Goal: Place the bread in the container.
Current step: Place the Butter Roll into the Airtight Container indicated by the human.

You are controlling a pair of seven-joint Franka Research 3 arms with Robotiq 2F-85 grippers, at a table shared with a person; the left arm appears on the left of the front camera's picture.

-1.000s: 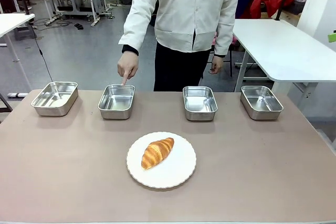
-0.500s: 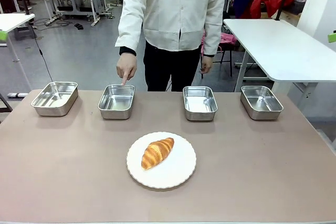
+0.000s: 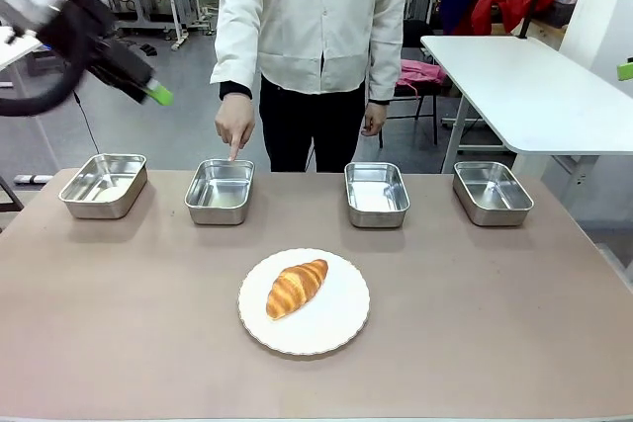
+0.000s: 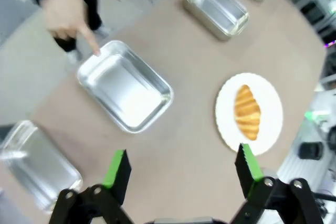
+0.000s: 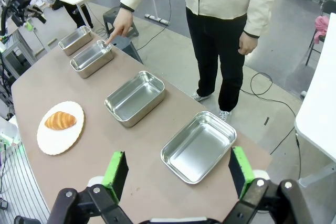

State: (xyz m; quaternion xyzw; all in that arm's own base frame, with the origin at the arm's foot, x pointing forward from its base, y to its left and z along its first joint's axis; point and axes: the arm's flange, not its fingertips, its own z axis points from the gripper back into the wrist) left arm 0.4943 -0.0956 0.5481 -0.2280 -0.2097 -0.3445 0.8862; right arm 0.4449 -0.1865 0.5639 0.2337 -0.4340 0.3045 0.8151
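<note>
The bread (image 3: 297, 287), a golden-brown croissant, lies on a round white plate (image 3: 331, 328) at the table's near middle. Four steel trays stand in a row along the far edge. A person's hand (image 3: 235, 126) points a finger at the far rim of the second tray from the left, the container (image 3: 220, 190). My left gripper (image 3: 150, 88) hangs open, high above the far left corner. In the left wrist view, that gripper (image 4: 182, 174) looks down on the container (image 4: 126, 93) and the bread (image 4: 247, 111). My right gripper (image 5: 178, 174) is open and empty, high over the right-hand trays.
The other trays are at the far left (image 3: 104, 185), right of centre (image 3: 376, 193) and far right (image 3: 492, 192). All look empty. The person stands at the far edge behind the container. A white table (image 3: 534, 86) stands beyond the right corner.
My left arm has come into the front view at the upper left. The person has shifted a little to the left, still pointing at the same tray.
</note>
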